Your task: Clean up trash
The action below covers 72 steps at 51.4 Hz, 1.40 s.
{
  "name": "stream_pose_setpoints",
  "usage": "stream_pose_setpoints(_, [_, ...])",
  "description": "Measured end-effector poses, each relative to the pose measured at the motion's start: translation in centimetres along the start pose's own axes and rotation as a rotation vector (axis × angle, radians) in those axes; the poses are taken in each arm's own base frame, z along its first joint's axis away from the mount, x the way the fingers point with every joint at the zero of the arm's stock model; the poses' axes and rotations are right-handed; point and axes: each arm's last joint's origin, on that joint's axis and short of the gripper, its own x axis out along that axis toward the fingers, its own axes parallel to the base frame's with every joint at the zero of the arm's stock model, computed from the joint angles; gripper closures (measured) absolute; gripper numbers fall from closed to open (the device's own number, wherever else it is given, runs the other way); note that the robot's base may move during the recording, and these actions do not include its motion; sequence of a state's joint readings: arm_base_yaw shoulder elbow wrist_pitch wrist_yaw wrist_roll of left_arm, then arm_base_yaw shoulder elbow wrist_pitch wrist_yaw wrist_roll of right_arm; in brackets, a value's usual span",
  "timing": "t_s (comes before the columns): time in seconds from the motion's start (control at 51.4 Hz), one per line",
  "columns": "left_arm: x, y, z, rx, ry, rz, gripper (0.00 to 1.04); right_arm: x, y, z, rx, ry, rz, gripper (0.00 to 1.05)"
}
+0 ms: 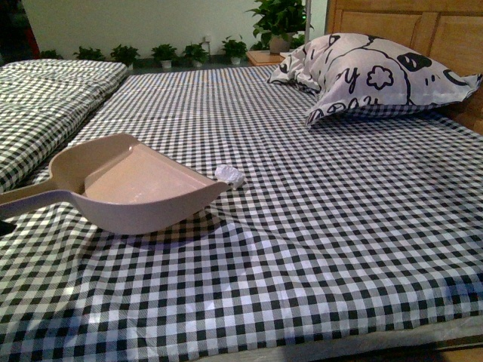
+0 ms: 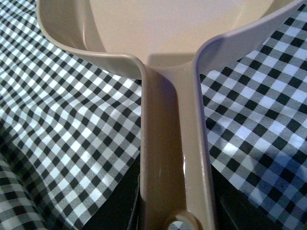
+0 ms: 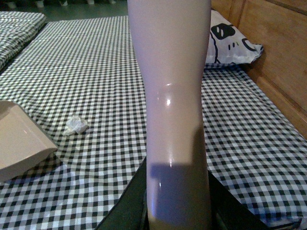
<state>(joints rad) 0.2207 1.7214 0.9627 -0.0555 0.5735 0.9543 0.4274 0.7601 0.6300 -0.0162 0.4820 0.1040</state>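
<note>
The trash [image 1: 229,176], a small crumpled white tissue wad, lies on the checkered bed sheet just past the dustpan's front lip; the right wrist view shows the trash [image 3: 76,125] too. The pinkish-beige dustpan [image 1: 136,185] is held just above the sheet at left, its mouth toward the wad. My left gripper [image 2: 172,211] is shut on the dustpan handle [image 2: 170,143]; the dark jaws flank it. My right gripper [image 3: 177,215] is shut on the pale brush [image 3: 175,96], whose handle fills the middle of that view. Only a bit of my left gripper shows in the front view.
A white pillow [image 1: 370,75] with black drawings lies at the back right against a wooden headboard [image 1: 423,30]. A second checkered mattress [image 1: 45,98] adjoins on the left. Potted plants [image 1: 177,53] line the far wall. The bed's front edge [image 1: 377,343] runs along the bottom.
</note>
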Motion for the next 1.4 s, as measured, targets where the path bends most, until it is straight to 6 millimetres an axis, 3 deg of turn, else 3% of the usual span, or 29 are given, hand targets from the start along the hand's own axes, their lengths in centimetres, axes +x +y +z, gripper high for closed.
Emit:
stream_pose_setpoints(0.272, [1.3, -0.1, -0.9, 0.026, 0.037, -0.058, 0.78, 0.0, 0.0, 0.0, 0.0, 0.0, 0.0, 0.86])
stream_pose_setpoints(0.876, [2.7, 1.3, -0.8, 0.047, 0.044, -0.076, 0.78, 0.0, 0.0, 0.0, 0.0, 0.0, 0.0, 0.86])
stream_pose_setpoints(1.401, [3.7, 0.6, -1.2, 0.051, 0.069, -0.118, 0.78, 0.0, 0.0, 0.0, 0.0, 0.0, 0.0, 0.86])
